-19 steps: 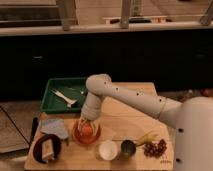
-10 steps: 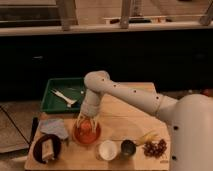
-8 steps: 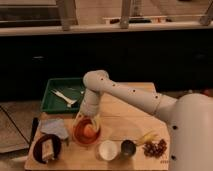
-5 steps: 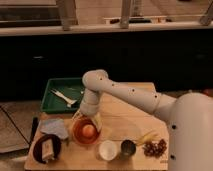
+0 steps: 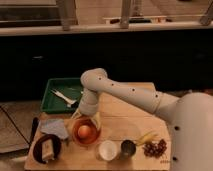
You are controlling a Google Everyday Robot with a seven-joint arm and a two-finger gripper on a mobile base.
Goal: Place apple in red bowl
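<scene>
The apple, small, round and orange-red, lies inside the red bowl, which stands on the wooden table left of centre. My gripper hangs just above the bowl at the end of the white arm. Its fingers are spread to either side over the bowl's far rim and hold nothing. The apple sits free in the bowl below them.
A green tray with a white utensil is behind the bowl. A blue-grey cloth and a dark plate with food lie to the left. A white cup, a small dark cup, a yellow fruit and dark red grapes lie to the right.
My gripper was above the red bowl with the apple between its fingers. It has let go and risen a little, and the apple now shows lying in the bowl.
</scene>
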